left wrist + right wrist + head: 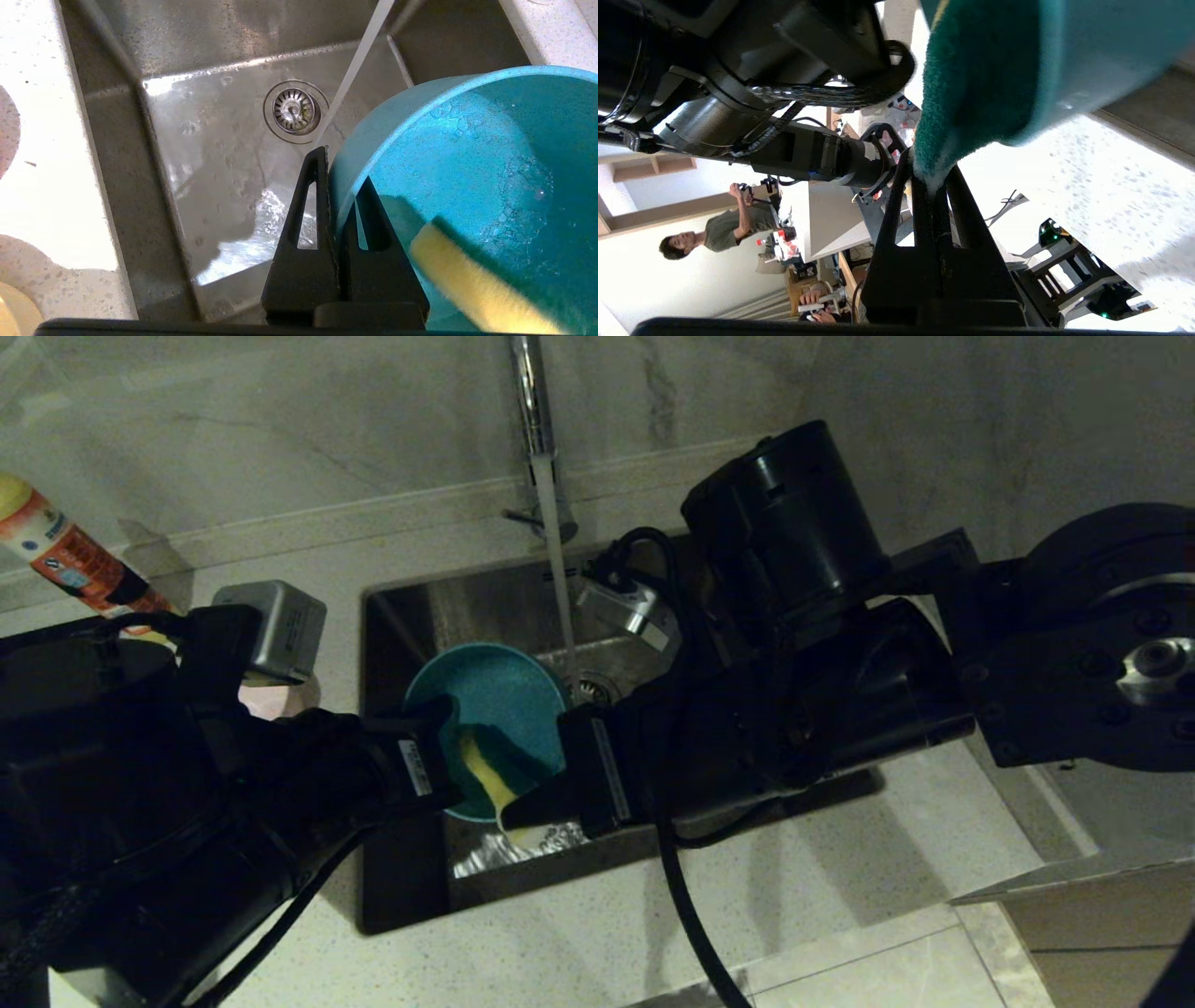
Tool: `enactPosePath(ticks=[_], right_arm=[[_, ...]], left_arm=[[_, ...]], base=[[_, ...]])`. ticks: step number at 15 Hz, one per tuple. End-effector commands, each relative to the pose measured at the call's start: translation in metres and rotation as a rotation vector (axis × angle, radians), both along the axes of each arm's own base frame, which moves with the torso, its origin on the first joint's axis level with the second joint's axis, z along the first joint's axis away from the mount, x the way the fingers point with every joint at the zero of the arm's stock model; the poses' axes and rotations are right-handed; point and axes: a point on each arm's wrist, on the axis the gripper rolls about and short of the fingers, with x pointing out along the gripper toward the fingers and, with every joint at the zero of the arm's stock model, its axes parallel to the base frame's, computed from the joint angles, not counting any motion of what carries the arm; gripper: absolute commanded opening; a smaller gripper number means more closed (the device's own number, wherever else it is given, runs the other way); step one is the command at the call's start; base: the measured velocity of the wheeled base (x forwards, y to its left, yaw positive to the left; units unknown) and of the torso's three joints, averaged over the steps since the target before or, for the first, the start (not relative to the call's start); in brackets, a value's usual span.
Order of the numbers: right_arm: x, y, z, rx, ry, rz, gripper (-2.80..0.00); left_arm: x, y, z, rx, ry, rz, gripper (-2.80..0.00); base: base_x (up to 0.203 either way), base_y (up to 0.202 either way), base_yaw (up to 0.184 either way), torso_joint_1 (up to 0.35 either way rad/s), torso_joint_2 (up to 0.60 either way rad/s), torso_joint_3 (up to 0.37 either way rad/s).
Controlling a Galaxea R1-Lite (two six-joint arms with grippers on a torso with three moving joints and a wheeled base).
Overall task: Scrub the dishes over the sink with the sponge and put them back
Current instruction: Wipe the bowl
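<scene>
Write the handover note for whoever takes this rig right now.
Left gripper: shut on the rim of the blue bowl, held tilted over the sink.
Right gripper: shut on the sponge, pressed inside the bowl.
Tap water is running; suds show in the bowl.
Done: blue bowl is being scrubbed.
Left: finish it and put it back. Other bowls cannot be made out clearly.

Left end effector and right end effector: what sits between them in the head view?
In the head view, the light blue bowl and the sponge lie between the left end effector and the right end effector.
</scene>
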Motion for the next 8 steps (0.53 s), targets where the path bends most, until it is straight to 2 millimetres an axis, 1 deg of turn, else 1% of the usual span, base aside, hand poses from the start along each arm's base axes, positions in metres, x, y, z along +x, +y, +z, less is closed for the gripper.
enactPosePath(ticks=[1,6,8], right_arm=[[0.002,0.005,-0.002,-0.002,0.006,0.005,-2.8],[0.002,0.0,0.015,0.045,-0.031,-0.006,-2.8],[0.008,-0.006,0.021,0.063,-0.043,-0.032,-2.8]], left_arm=[[0.001,0.0,0.0,-0.003,-0.001,0.003,-2.8],[-0.001,0.001,-0.003,0.004,0.007,0.003,-2.8],[-0.002,0.002,-0.004,0.007,0.008,0.001,-2.8]], base=[[0.0,0.0,0.0,0.0,0.0,0.0],[0.0,0.0,0.0,0.0,0.0,0.0],[0.0,0.0,0.0,0.0,0.0,0.0]])
